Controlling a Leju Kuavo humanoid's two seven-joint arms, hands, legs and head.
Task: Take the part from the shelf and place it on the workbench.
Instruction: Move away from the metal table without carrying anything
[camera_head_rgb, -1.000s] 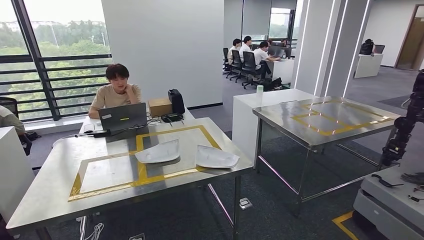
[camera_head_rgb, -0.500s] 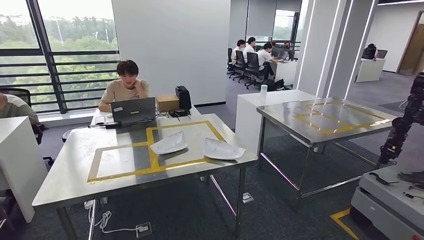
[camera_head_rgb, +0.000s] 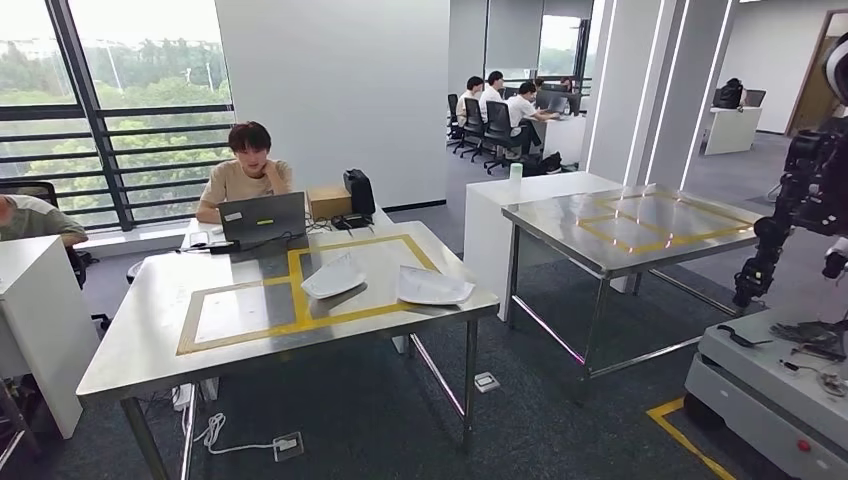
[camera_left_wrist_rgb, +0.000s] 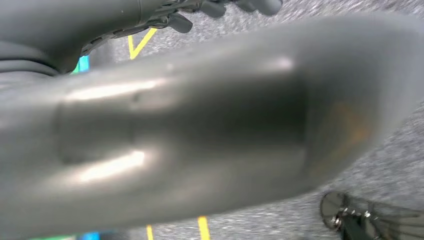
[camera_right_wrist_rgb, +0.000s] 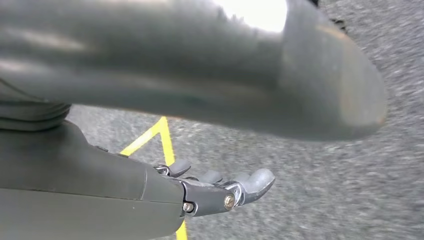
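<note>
on the steel workbench (camera_head_rgb: 130, 340) ahead two white curved parts (camera_head_rgb: 333, 280) lie side by side, towards the left arm's side, while the right hand (camera_right_wrist_rgb: 215, 192) hangs loosely spread and empty, the left hand (camera_left_wrist_rgb: 215, 9) unreadable

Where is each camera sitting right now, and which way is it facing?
Head view: high on the body, facing forward and down over a steel table with two pale parts and a person at a laptop.
Left wrist view: behind the left hand, facing down at grey carpet; its blurred thumb and dark fingers show.
Right wrist view: behind the right hand, also facing the carpet; thumb and fingers show.
Shared: both wrist views catch yellow floor tape.
</note>
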